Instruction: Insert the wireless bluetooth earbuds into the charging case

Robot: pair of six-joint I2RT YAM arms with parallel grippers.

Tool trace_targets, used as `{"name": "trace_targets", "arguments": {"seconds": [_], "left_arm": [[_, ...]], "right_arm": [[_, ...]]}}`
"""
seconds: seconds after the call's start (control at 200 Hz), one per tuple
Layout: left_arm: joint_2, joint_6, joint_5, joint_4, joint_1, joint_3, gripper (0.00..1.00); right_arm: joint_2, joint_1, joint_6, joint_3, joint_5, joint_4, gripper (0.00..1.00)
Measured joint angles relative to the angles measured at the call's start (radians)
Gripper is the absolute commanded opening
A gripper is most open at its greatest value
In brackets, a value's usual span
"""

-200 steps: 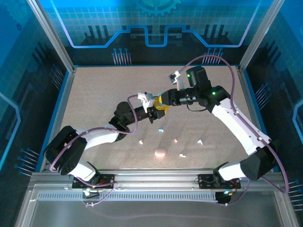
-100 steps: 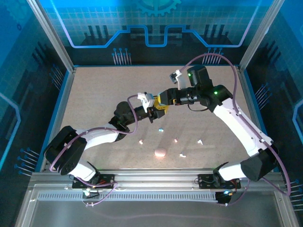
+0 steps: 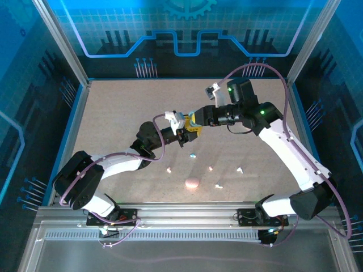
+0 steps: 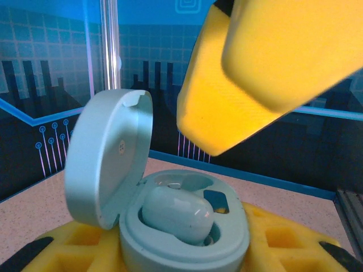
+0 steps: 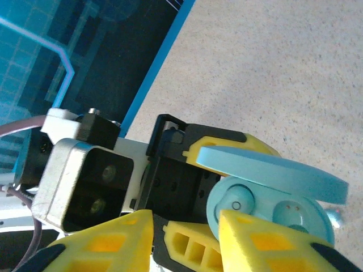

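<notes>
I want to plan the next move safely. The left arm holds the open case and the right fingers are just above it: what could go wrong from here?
1. The right fingers hang close over the open lid of the charging case; a small slip could knock it shut or twist the case in the left fingers.
2. One earbud sits in the case, perhaps not fully down; a bump might tip it out.

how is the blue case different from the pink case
The blue case has its lid open; the pink case looks shut. The blue case is held up in the left gripper; the pink case lies on the table. Both are small rounded cases.
</notes>
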Motion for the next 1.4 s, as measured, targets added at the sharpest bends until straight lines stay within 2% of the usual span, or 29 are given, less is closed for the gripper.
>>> {"name": "trace_targets", "arguments": {"seconds": [0.19,0.425,0.515,0.6,0.8,1.105,1.4], "left_arm": [[-0.006,0.014,-0.002,-0.012,0.0,0.0,0.36],[-0.006,0.034,-0.015,-0.026,0.0,0.0,0.36],[-0.008,0.045,-0.021,-0.028,0.0,0.0,0.36],[-0.008,0.058,-0.032,-0.037,0.0,0.0,0.35],[-0.01,0.098,-0.069,-0.068,-0.004,0.0,0.35],[-0.01,0.135,-0.14,-0.105,-0.016,0.0,0.35],[-0.01,0.147,-0.185,-0.128,-0.021,-0.001,0.35]], "right_arm": [[0.042,0.001,-0.003,0.005,0.029,-0.031,0.29],[0.061,0.012,-0.01,0.028,0.052,-0.047,0.29],[0.066,0.018,-0.014,0.039,0.069,-0.055,0.32],[0.084,0.042,-0.031,0.076,0.124,-0.092,0.36],[0.142,0.104,-0.072,0.165,0.274,-0.188,0.37],[0.216,0.17,-0.089,0.252,0.457,-0.271,0.3],[0.259,0.191,-0.079,0.294,0.528,-0.304,0.22]]}}
